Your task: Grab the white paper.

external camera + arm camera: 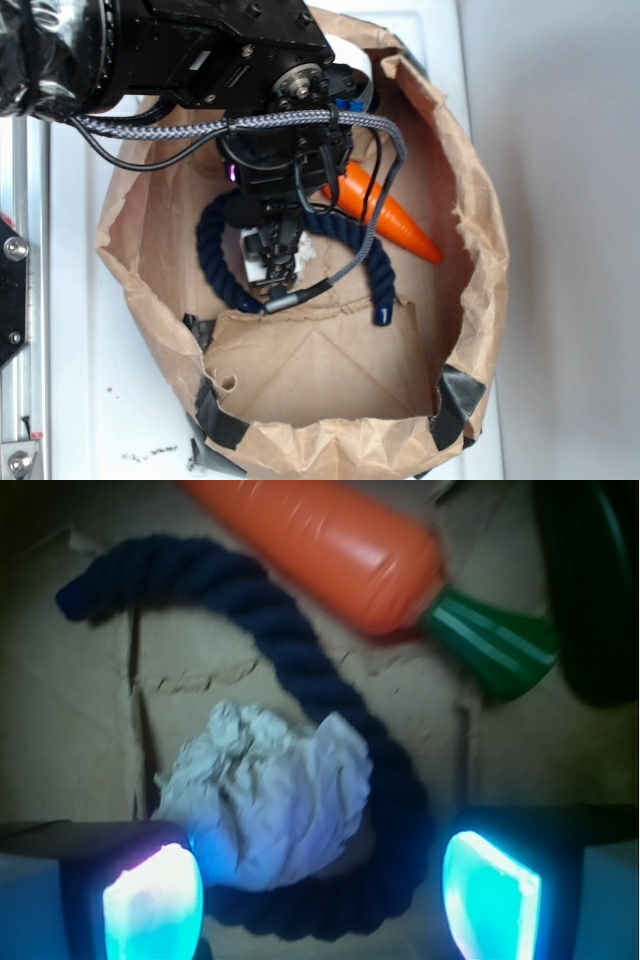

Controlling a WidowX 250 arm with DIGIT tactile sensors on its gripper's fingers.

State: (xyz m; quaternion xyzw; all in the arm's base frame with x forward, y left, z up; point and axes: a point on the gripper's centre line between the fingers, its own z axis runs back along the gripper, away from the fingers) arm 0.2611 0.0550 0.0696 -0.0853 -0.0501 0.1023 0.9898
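Gripper: the gripper (320,895) is hanging down inside the brown paper bag (470,200); its jaws are standing wide apart, with the two glowing blue pads (152,905) showing at the bottom corners of the wrist view; nothing is sitting clamped between them.
White paper: the crumpled white paper (270,795) is lying on the bag's floor, just ahead of the pads and nearer the left one; it is touching the dark blue rope (330,690), which is curving around its right and lower sides; in the exterior view only a scrap of it is showing under the fingers.
Carrot: the orange toy carrot (320,545) is lying apart from the paper, beyond the rope, its green top (490,640) pointing right in the wrist view.
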